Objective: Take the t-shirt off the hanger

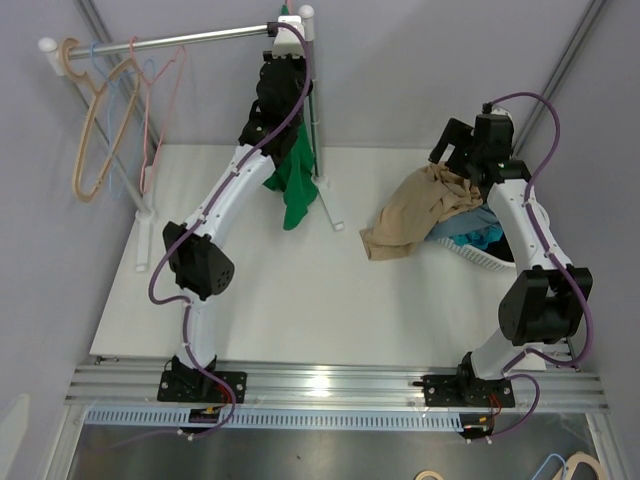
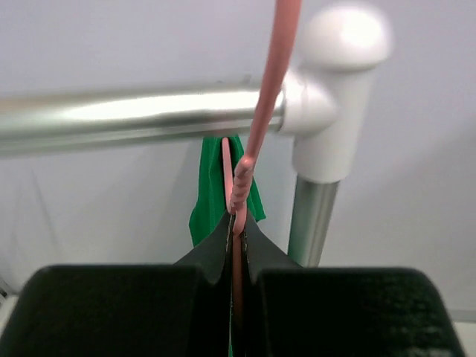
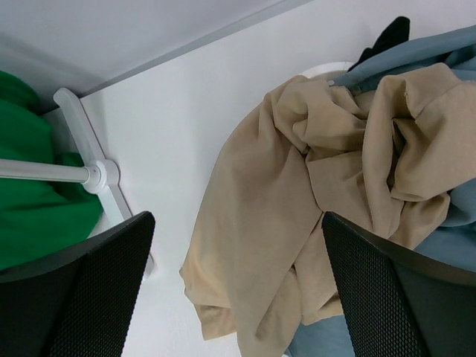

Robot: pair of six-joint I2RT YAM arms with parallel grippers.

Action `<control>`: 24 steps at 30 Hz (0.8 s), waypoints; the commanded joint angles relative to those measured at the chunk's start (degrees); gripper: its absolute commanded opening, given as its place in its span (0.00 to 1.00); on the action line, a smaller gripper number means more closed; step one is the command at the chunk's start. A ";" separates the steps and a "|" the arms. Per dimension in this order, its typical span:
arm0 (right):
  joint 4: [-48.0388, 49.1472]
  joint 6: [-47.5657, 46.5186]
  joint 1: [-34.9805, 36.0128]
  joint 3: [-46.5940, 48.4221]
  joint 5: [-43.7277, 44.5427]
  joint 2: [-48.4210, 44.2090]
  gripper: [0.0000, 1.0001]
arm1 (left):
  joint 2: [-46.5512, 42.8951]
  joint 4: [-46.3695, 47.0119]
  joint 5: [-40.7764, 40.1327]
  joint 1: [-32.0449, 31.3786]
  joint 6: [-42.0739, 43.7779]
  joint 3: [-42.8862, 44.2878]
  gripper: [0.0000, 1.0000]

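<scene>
A green t-shirt [image 1: 295, 185] hangs on a pink hanger [image 2: 256, 134] hooked over the metal rail [image 2: 134, 115] at its right end. My left gripper [image 2: 236, 230] is shut on the hanger's twisted neck just under the rail, with the green t-shirt [image 2: 204, 201] showing beyond the fingers. In the top view the left gripper [image 1: 283, 75] sits high at the rail end and hides the hanger. My right gripper [image 3: 238, 297] is open and empty, hovering above a tan garment [image 3: 320, 171]. The green t-shirt [image 3: 30, 208] shows at that view's left edge.
The tan garment [image 1: 415, 210] spills from a white basket [image 1: 480, 255] holding blue clothes at the right. Several empty hangers [image 1: 110, 120] hang at the rail's left end. The rack's upright post [image 2: 312, 216] and white foot [image 3: 97, 175] stand beside the t-shirt.
</scene>
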 commanded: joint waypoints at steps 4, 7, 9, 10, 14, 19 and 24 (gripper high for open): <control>1.83 -0.33 0.25 -0.77 -0.90 -2.46 0.99 | -9.59 13.15 -4.11 -2.38 11.40 2.16 0.01; 1.74 -0.33 0.25 -1.30 -1.08 -3.16 0.99 | -11.78 10.51 -8.23 -2.55 10.61 1.54 0.01; 1.30 -0.51 0.42 -1.56 -1.25 -3.86 0.99 | -13.19 7.26 -11.40 -2.55 9.73 0.23 0.01; 1.21 -0.86 0.51 -1.65 -1.51 -4.39 0.99 | -15.02 6.47 -13.85 -2.73 9.46 -0.56 0.01; 3.58 -5.51 2.96 -4.01 -9.93 -7.72 0.99 | -22.23 2.15 -20.54 -4.04 4.81 -10.98 0.01; 11.23 -10.44 8.06 -10.17 -19.62 -13.62 0.99 | -31.64 6.10 -25.13 -7.39 4.54 -22.71 0.01; 9.65 -12.46 11.23 -9.56 -24.53 -14.24 0.99 | -33.94 0.71 -23.37 -7.91 1.91 -23.69 0.01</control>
